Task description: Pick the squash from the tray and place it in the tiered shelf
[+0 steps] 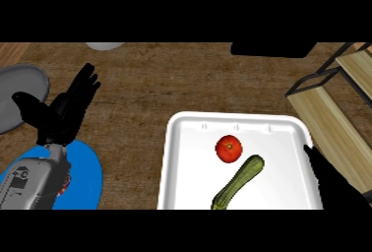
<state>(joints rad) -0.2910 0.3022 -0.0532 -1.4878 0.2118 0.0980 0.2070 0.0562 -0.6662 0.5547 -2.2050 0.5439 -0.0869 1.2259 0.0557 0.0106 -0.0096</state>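
Squash [239, 182]: lying slantwise at lower centre on the white tray [190, 162], its lower end cut off by the frame's bottom edge.
Tomato [228, 148]: sitting just left of the squash's upper tip; a wide reach could knock it rolling.
Right hand [334, 183]: a dark shape at lower right over the tray's rim, apart from the squash. I cannot tell if it's spread or closed.
Left hand [62, 115]: resting at the left, fingers straight and apart, holding nothing.
Tiered shelf [327, 113]: upper right, wooden boards in a black frame.
Risk: a long, smooth squash grabbed off-centre may tip, or snag the shelf's frame going in.
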